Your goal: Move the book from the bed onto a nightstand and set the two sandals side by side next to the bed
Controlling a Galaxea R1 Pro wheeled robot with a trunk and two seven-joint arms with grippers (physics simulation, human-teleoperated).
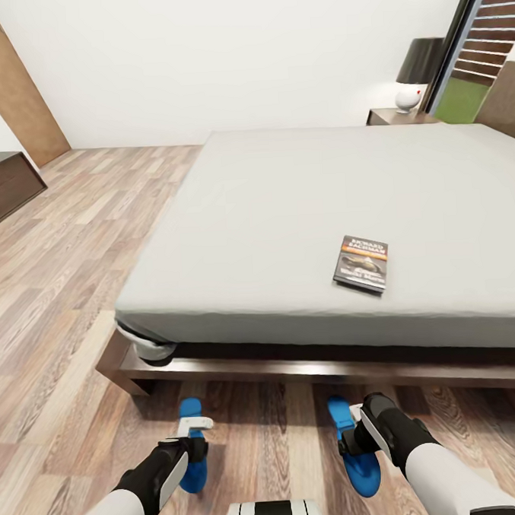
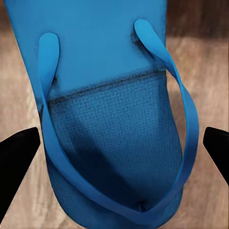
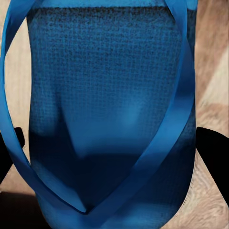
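Head view: both my arms are down at the foot of the bed [image 1: 300, 209], one blue sandal under each. My left gripper [image 1: 194, 437] sits over the left sandal [image 1: 193, 452], my right gripper [image 1: 352, 427] over the right sandal [image 1: 353, 450]. Both sandals lie flat on the wood floor [image 1: 54, 300], just in front of the dark bed frame [image 1: 295, 369], pointing roughly toward it, with a floor gap between them, so not yet a tidy pair.

Left wrist view: sandal [image 2: 114, 119] strap-side up, my dark fingertips [image 2: 16, 152] spread at either side of the sole, not touching it. Right wrist view: same picture, sandal [image 3: 109, 114] very close, fingertips [image 3: 212, 152] apart at its edges, floor visible beyond. So both grippers are spread around a sandal, gripping nothing. Whether they hover or rest on the soles I cannot tell.

Book [image 1: 361, 263] lies flat on the grey mattress, near the foot edge, right of centre, untouched. One nightstand [image 1: 401, 115] with a lamp [image 1: 418, 72] stands at the far corner by the window.

My read: the sandal step is in hand; the book step is not started. Next call: judge whether the gap counts as side by side. If not, close on one sole's edges, slide it near the other, parallel. Then raise the arms and reach for the book.
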